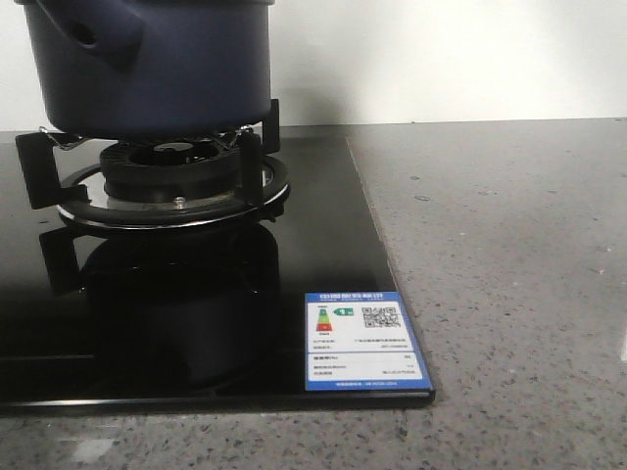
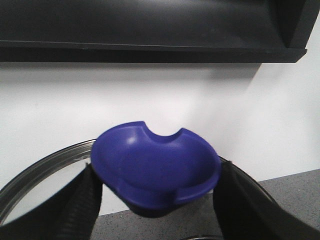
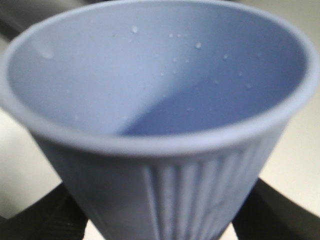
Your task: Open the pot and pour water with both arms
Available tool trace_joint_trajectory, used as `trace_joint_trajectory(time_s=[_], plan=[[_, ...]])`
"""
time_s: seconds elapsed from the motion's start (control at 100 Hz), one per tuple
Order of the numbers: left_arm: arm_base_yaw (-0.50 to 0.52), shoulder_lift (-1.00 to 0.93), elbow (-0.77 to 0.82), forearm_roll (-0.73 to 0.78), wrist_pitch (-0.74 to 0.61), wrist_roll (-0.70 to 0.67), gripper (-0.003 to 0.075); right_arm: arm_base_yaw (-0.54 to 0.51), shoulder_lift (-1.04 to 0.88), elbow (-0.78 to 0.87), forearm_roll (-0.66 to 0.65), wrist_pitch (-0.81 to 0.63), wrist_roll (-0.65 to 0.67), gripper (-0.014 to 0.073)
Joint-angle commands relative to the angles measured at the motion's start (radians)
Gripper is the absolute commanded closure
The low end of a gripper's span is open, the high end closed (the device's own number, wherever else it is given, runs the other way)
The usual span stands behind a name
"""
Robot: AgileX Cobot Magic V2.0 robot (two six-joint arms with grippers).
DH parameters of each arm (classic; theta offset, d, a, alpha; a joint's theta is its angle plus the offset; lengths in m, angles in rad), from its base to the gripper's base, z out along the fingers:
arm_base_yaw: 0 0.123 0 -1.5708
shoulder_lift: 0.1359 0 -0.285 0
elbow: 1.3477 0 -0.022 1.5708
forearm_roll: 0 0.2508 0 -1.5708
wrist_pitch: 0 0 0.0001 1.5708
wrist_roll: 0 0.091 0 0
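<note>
In the front view we see the pot (image 1: 147, 64) seated on the burner (image 1: 171, 181), its handle (image 1: 103, 29) pointing toward the camera and to the left; the pot's top is cut off by the frame edge. The burner stands on a black glass hob (image 1: 196, 323), which lies on a grey speckled surface (image 1: 509, 294). An energy label (image 1: 362, 354) sits on the hob's corner nearest the camera, to the right of the burner. Neither arm appears in this view. In the left wrist view, the left tool (image 2: 157, 192) is clamped on a dark blue knob (image 2: 156, 167), with a glass lid (image 2: 40, 172) and its metal rim showing behind the knob. In the right wrist view, the right tool (image 3: 165, 215) is clamped on a light blue ribbed cup (image 3: 160, 115); droplets cling to its inner wall. We cannot tell from the wrist views where the lid and cup are relative to the pot.
</note>
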Motion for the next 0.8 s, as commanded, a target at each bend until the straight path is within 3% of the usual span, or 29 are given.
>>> trace_joint_trajectory(time_s=[0.0,0.15,0.34,0.44,0.62,0.79], plan=[[0.003,-0.035,-0.046,-0.017,-0.066,0.000,0.0321,-0.063,-0.095,0.006,0.083,-0.021,0.011,0.0265],[0.003,-0.035,-0.046,-0.017,-0.066,0.000,0.0321,-0.158,-0.205,0.175,0.199,-0.095,0.021,0.0265],[0.003,-0.035,-0.046,-0.017,-0.066,0.000,0.0321,-0.290,-0.345,0.481,0.203,-0.263,0.215,0.0265],[0.003,-0.035,-0.046,-0.017,-0.066,0.000,0.0321,-0.362,-0.396,0.639,0.203,-0.387,0.227,0.0265],[0.003,-0.035,-0.046,-0.017,-0.066,0.000,0.0321,-0.493,-0.392,0.856,0.230,-0.636,0.227,0.0265],[0.003,-0.035,-0.046,-0.017,-0.064,0.000,0.0321,-0.621,-0.319,0.963,0.308,-0.838,0.227,0.0265]])
